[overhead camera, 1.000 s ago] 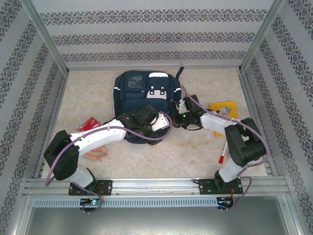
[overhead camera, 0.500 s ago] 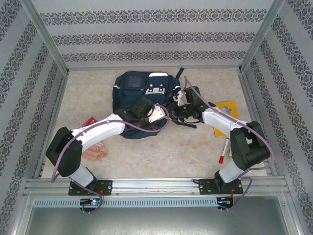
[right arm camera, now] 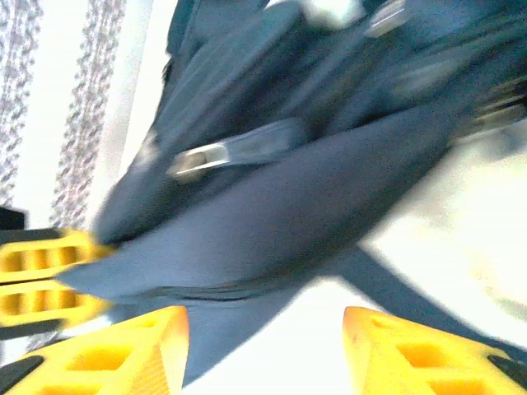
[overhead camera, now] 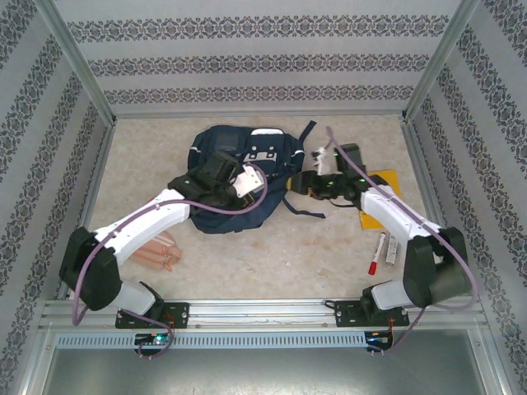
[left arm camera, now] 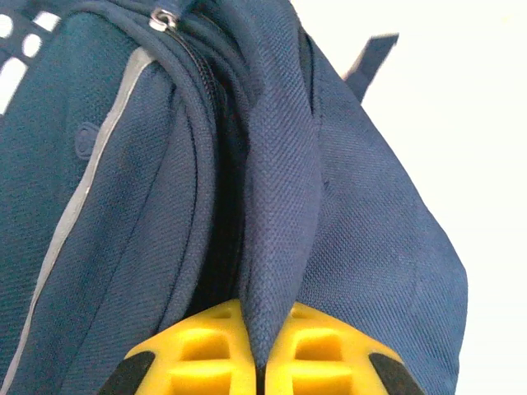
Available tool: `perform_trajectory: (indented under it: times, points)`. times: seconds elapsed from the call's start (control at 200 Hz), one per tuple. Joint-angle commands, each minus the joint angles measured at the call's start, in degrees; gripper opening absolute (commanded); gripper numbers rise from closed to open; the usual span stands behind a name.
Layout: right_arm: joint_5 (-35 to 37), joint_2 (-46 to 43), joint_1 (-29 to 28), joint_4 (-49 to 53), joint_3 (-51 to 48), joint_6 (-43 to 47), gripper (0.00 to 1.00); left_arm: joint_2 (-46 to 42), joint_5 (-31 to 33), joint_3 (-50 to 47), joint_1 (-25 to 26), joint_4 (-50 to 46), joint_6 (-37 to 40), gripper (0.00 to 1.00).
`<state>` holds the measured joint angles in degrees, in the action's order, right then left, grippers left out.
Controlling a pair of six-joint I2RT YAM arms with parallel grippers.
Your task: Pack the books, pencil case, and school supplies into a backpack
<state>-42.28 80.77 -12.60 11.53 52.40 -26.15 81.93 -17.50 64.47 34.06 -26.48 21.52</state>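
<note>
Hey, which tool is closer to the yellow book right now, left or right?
Right. The right tool hangs open just left of the yellow book, by the backpack's right side. The left tool is farther, pinching backpack fabric.

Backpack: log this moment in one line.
left gripper: shut on backpack fold | right gripper: open beside backpack | book, pencil case, marker: not packed

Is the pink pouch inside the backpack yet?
Out: the pouch lies on the table, left of and nearer than the backpack.
</note>
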Motion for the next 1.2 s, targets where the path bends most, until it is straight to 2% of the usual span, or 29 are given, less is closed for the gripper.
perform_trajectory:
  times: [0.0,0.145,0.3,0.44,0.545,0.724,0.799,0.924,1.199]
  points:
    - [-0.3,0.4,3.9,-7.9,-4.2,10.8,0.52,-4.4,-11.3,-1.3,-0.7,2.1,5.8,0.0]
    - [-4.3,6.2,4.5,-8.3,-1.4,19.9,0.51,-6.2,-15.8,-1.9,-1.3,3.9,6.8,0.0]
    - [-9.5,10.3,4.8,-8.3,1.3,21.3,0.5,-6.6,-17.9,-1.0,-2.0,4.4,4.6,0.0]
    - [-10.0,11.0,5.4,-10.3,0.1,21.9,0.59,-7.4,-20.5,-1.3,-2.3,4.7,3.2,0.0]
    - [-16.3,14.0,6.4,-10.4,1.9,22.0,0.58,-8.7,-22.2,-2.2,-2.9,5.4,2.6,0.0]
    - [-19.4,15.8,6.6,-11.9,2.7,20.7,0.57,-9.4,-27.4,-1.6,-4.9,4.7,2.1,0.0]
    - [-21.5,15.8,6.6,-14.0,2.7,20.2,0.52,-9.2,-29.9,-1.4,-5.3,3.4,3.8,0.0]
    - [-23.2,15.7,6.6,-15.1,2.4,17.9,0.4,-9.0,-29.1,-1.1,-5.7,3.6,3.9,0.0]
    - [-23.2,14.5,6.4,-20.2,-2.9,11.6,0.4,-7.4,-30.0,1.5,-6.9,4.7,2.1,0.0]
